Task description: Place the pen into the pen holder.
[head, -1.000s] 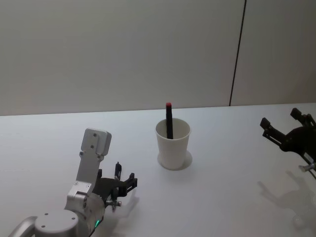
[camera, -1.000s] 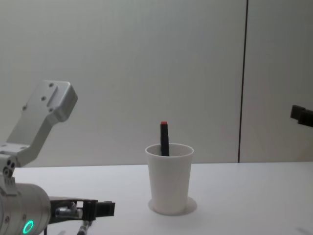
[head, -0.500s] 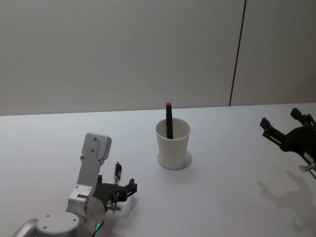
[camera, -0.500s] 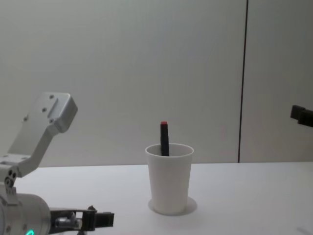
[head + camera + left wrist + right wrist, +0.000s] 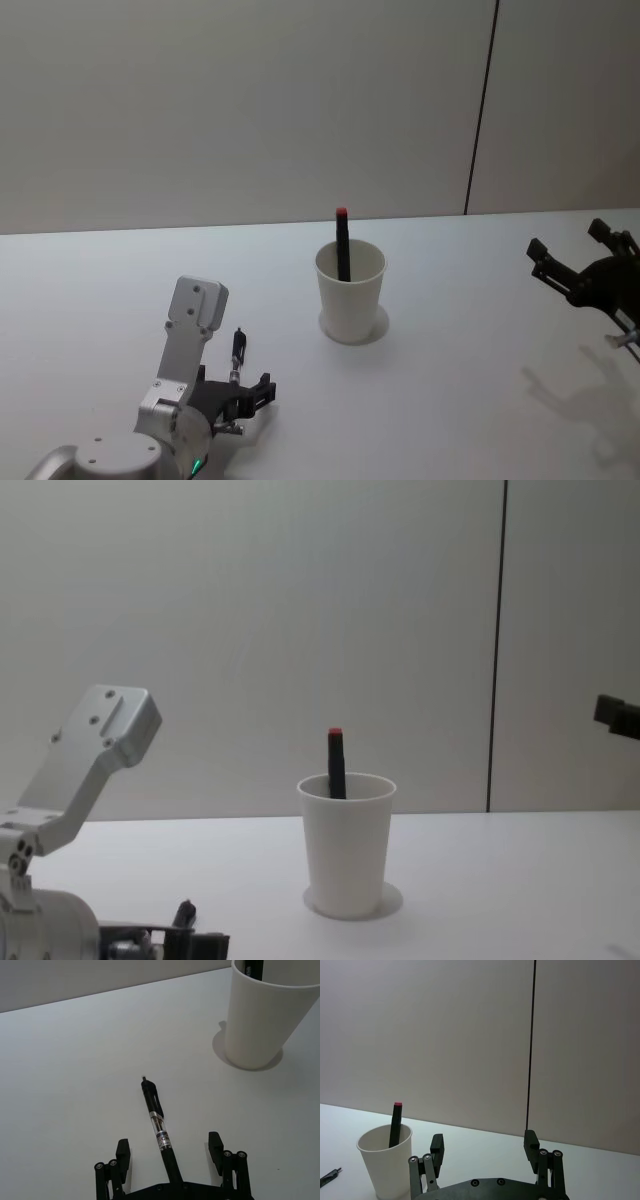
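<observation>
Head view: your left gripper (image 5: 245, 397), jaws spread, has dropped over the pen (image 5: 238, 350), lying on the table (image 5: 450, 400) left of the pen holder (image 5: 350, 297); right gripper (image 5: 578, 268) parked far right, jaws apart.
Left wrist: pen (image 5: 157, 1122) betw. fingers (image 5: 123, 1155), untouched.
Chest: left gripper (image 5: 195, 942) lower than 1 s ago. Grasp likely next, insertion pending.

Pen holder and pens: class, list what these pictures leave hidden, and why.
Lower part of the red-tipped pen: hidden inside the pen holder, head and chest views.
Rear end of the pen on the table: under the left gripper, left wrist view.
That pen's label print: too small to read.
Right gripper: cut off by the chest view's right edge.
</observation>
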Tool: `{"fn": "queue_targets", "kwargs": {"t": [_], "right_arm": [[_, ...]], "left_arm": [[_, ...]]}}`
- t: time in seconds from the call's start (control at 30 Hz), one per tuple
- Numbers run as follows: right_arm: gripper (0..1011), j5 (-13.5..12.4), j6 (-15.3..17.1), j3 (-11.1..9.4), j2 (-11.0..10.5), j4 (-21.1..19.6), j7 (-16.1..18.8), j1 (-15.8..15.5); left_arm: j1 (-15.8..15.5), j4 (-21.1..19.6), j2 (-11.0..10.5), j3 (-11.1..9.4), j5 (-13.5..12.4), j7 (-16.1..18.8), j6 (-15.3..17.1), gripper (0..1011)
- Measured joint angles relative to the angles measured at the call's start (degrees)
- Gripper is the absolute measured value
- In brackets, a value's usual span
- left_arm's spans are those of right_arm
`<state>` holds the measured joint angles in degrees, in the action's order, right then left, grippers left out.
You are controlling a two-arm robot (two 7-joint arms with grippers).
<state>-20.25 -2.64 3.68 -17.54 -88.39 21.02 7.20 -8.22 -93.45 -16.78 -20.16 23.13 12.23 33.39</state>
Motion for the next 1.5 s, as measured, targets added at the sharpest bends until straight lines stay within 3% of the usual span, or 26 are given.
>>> {"fn": "queue_targets", "kwargs": {"t": [0.2,0.43,1.2,1.5], "right_arm": [[1001,0.0,0.0,0.0,0.0,0.0,0.0,0.0],[1002,0.0,0.0,0.0,0.0,0.0,0.0,0.0],[1001,0.0,0.0,0.0,0.0,0.0,0.0,0.0],[1001,0.0,0.0,0.0,0.0,0.0,0.0,0.0]], "left_arm": [[0.0,0.0,0.1,0.2,-0.1,0.0,0.5,1000],[-0.1,0.2,0.2,0.5,-0.6,-0.3,1.3,881],[-1.2,2.0,1.0,1.0,-2.9,-2.3,3.9,143],[-1.6,2.8,1.2,1.1,-4.1,-3.5,4.4,130]]}}
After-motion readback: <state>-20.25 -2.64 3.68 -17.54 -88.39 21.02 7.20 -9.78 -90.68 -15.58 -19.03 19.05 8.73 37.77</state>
